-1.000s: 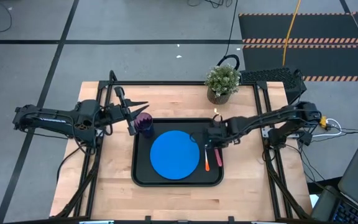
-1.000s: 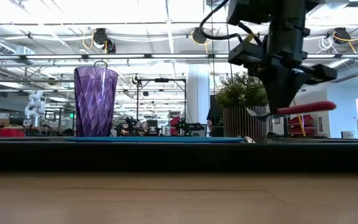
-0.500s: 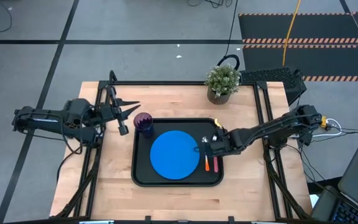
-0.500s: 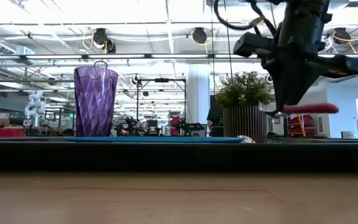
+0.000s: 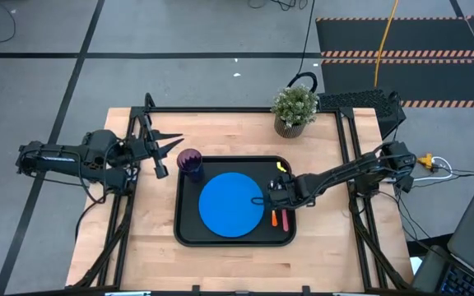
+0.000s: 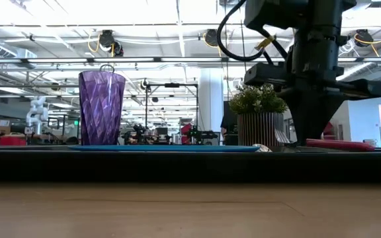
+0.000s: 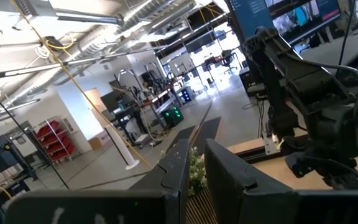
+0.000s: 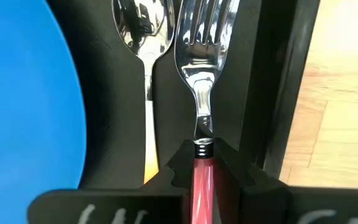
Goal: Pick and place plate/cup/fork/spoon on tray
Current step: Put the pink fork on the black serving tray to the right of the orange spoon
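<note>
The black tray (image 5: 189, 234) lies mid-table. On it sit the blue plate (image 5: 231, 204), the purple cup (image 5: 190, 161) upright in the far left corner, and the orange-handled spoon (image 5: 275, 219), flat beside the plate. My right gripper (image 5: 275, 200) is shut on the red-handled fork (image 5: 285, 219), low over the tray's right side between the spoon (image 8: 143, 74) and the rim (image 8: 278, 81). My left gripper (image 5: 174, 156) hovers open left of the cup, holding nothing. My right gripper pinches the fork's red handle at its tine end (image 8: 202, 171) between its two fingers (image 8: 232, 168). The fingers come from above, pointing steeply down and lying across the fork. The fork lies almost level, its tines (image 8: 205, 31) just over the tray floor. Whether it touches the floor, I cannot tell.
A potted green plant (image 5: 295, 108) stands at the table's far edge, behind the tray's right corner. Bare wooden table (image 5: 151, 222) shows left, right and in front of the tray. The arms' frames run along both table sides.
My right gripper has sunk toward the tray, shifted toward the near edge and rolled, bringing the fork from well above the rim to just over the tray floor beside the spoon. My left gripper has drawn back from the cup toward the table's left edge.
</note>
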`<action>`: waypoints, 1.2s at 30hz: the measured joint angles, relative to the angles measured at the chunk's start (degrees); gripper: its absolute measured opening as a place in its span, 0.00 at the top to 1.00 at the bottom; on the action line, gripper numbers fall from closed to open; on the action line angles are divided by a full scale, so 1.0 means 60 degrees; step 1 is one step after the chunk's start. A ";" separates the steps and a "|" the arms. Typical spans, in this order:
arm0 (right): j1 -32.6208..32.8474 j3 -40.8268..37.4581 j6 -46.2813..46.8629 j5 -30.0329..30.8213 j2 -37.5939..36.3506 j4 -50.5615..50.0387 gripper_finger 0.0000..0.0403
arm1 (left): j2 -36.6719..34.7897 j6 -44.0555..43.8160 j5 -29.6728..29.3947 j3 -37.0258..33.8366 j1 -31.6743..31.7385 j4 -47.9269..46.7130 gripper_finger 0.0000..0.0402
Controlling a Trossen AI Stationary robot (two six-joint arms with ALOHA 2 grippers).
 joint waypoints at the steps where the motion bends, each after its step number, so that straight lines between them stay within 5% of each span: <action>1: 0.0000 0.0000 0.0004 0.0000 -0.0004 -0.0004 0.95 | 0.0000 0.0000 0.0000 0.0000 -0.0002 0.0000 0.86; 25: -0.0135 0.0000 0.0015 0.0319 0.0200 0.0102 0.89 | 0.0000 -0.0007 0.0000 0.0000 0.0000 -0.0011 0.86; 36: -0.0127 0.0000 0.0007 0.0568 0.0200 0.0095 0.79 | 0.0000 -0.0015 -0.0004 0.0000 -0.0003 -0.0022 0.86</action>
